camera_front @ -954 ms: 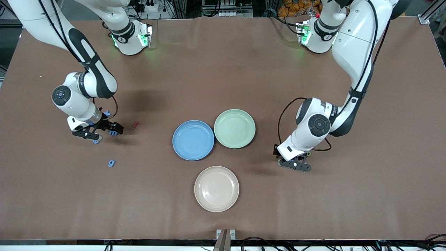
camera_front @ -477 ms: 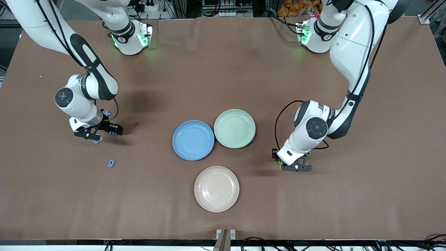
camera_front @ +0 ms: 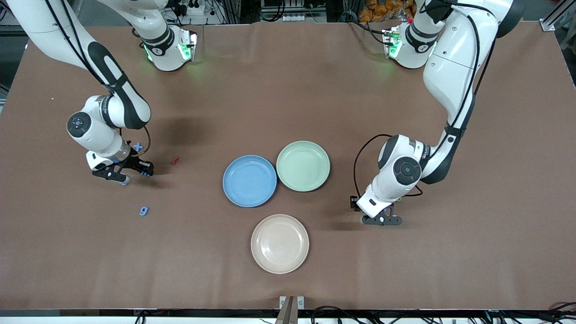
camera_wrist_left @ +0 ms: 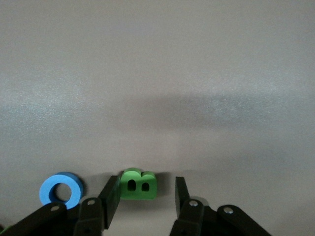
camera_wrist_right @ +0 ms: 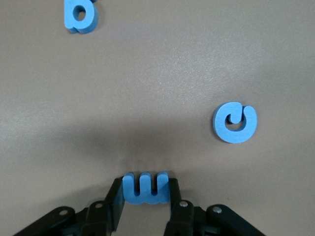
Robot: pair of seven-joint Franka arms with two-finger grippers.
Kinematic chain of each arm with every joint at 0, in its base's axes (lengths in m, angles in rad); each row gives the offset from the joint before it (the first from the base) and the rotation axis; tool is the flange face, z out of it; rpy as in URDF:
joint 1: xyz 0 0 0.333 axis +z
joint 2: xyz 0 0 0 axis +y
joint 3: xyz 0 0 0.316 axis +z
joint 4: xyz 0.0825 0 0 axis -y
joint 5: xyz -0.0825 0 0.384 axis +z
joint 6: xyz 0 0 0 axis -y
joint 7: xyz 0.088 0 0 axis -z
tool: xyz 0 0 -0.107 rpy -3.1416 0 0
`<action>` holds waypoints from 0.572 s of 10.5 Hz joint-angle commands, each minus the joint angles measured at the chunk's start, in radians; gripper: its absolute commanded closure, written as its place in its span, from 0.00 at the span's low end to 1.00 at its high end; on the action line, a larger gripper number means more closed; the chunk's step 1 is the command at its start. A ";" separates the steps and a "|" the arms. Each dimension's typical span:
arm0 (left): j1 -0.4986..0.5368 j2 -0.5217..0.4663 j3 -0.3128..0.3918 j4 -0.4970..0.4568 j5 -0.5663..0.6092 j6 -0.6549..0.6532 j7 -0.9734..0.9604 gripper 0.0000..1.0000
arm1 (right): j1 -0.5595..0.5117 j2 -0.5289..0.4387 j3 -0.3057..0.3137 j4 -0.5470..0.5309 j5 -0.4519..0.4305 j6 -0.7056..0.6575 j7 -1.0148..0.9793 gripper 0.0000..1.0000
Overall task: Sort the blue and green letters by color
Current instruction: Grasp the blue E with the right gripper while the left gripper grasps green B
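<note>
My right gripper (camera_front: 122,173) is low on the table at the right arm's end, shut on a blue m (camera_wrist_right: 146,188) that fills the gap between its fingers (camera_wrist_right: 114,199). A curled blue letter (camera_wrist_right: 235,123) and another blue letter (camera_wrist_right: 80,14) lie near it. A blue plus (camera_front: 138,146) and a blue g (camera_front: 143,210) lie on the table beside it. My left gripper (camera_front: 381,219) is low on the table and open around a green B (camera_wrist_left: 139,184). One finger touches the B, the other stands apart. A blue ring (camera_wrist_left: 61,188) lies beside it.
A blue plate (camera_front: 249,198) and a green plate (camera_front: 303,182) stand side by side mid-table. A beige plate (camera_front: 279,263) is nearer to the camera. A small red piece (camera_front: 175,159) lies between my right gripper and the blue plate.
My left gripper has moved a little toward the front camera and the beige plate. My right gripper has shifted slightly, and the blue plus beside it now shows more.
</note>
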 commanded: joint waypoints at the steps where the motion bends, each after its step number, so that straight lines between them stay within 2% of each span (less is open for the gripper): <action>1: -0.010 0.012 0.010 0.025 0.017 -0.008 -0.008 0.46 | -0.018 -0.034 0.008 0.018 0.007 -0.024 0.008 1.00; 2: -0.010 0.013 0.010 0.024 0.021 -0.008 -0.008 0.46 | -0.003 -0.071 0.009 0.042 0.014 -0.114 0.034 1.00; 4: -0.010 0.012 0.012 0.022 0.035 -0.009 -0.008 0.46 | 0.093 -0.091 0.017 0.145 0.016 -0.274 0.243 1.00; 6: -0.009 0.012 0.012 0.021 0.041 -0.009 -0.006 0.46 | 0.152 -0.085 0.090 0.222 0.016 -0.299 0.418 1.00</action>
